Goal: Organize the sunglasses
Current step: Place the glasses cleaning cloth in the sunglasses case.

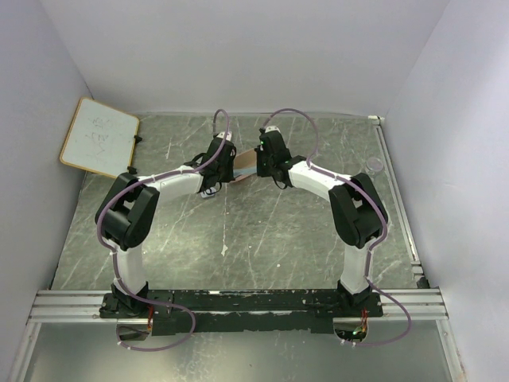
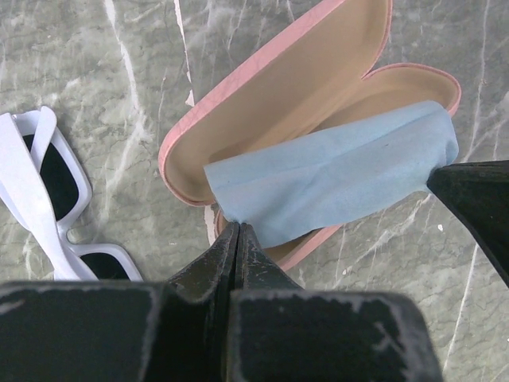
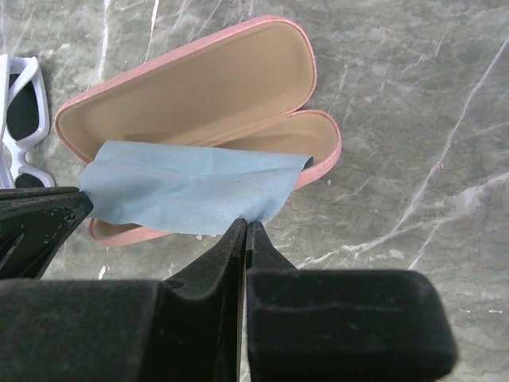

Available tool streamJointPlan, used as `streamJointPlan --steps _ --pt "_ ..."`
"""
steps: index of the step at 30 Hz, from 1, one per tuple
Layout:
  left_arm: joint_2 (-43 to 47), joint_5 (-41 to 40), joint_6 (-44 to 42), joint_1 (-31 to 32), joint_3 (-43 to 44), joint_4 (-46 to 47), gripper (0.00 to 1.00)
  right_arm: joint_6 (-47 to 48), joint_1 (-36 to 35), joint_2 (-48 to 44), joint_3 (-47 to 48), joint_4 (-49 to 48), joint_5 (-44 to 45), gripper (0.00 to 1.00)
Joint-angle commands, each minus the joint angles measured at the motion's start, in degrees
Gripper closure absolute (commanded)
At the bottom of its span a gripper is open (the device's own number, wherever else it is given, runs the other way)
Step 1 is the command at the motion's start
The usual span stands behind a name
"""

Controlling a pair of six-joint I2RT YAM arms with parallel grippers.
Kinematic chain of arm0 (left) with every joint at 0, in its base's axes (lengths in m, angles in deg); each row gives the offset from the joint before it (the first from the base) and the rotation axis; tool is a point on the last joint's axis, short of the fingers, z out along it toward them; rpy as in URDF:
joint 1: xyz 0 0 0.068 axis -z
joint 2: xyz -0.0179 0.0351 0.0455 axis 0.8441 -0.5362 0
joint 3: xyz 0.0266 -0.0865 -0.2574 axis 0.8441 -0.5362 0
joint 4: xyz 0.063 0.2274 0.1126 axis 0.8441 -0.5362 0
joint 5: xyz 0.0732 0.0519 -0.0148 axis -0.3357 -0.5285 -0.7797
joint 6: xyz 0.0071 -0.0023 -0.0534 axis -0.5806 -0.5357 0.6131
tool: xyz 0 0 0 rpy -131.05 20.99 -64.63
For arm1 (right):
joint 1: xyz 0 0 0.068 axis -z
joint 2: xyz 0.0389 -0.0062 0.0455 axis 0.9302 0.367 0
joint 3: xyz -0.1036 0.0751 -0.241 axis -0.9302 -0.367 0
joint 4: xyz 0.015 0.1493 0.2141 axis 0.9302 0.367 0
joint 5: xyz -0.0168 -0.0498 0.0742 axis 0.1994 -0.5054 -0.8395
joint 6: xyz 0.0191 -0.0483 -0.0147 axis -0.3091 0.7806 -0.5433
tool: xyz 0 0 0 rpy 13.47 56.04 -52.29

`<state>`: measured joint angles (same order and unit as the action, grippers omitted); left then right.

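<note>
**Cloth is hanging over the case and the glasses aren't in yet, here's what's bugging me**

Both arms are busy with the same thing. The left claw (image 2: 238, 228) is pinching shut on one corner of the pale blue square cloth (image 2: 334, 179). The right claw (image 3: 245, 224) is clamping the opposite corner, so the cloth is stretching between them right over the open pink oblong case (image 2: 270, 103) with the tan lining. The sunglasses (image 2: 48, 199), white frame with dark lenses, are lying on the grey marbled worktop (image 2: 103, 79) off one end of the case. They're near it but not touching it, and nothing is gripping them.

Stuff I'm thinking could go sideways:

- The near edge of the cloth is already draping past the case rim. If the claws let go here, part of it is probably ending up outside and getting caught when the lid folds over.
- If one claw is letting go before the other, the cloth is swinging toward whichever side is holding, maybe right onto the glasses.
- The case looks light. Claws coming down to tuck the cloth could be shoving it along the worktop into the sunglasses.
- If the cloth is bunching up inside, the glasses may be sitting too high for the lid to close.
</note>
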<state>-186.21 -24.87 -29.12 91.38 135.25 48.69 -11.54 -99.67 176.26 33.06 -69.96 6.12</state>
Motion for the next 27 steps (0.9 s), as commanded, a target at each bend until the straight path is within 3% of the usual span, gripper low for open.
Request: streamJointPlan --steps 1,18,27 --pt "-0.02 1.52 0.46 0.04 1.11 1.89 0.93 1.42 -0.09 -0.54 1.27 -0.42 1.63 1.00" --pt "-2.00 3.14 2.13 0.04 0.14 2.77 0.93 3.48 1.41 5.02 7.59 -0.34 0.83 1.00" --pt "-3.27 3.41 2.40 0.12 -0.03 2.79 0.93 3.01 2.43 7.74 6.09 -1.03 -0.15 1.00"
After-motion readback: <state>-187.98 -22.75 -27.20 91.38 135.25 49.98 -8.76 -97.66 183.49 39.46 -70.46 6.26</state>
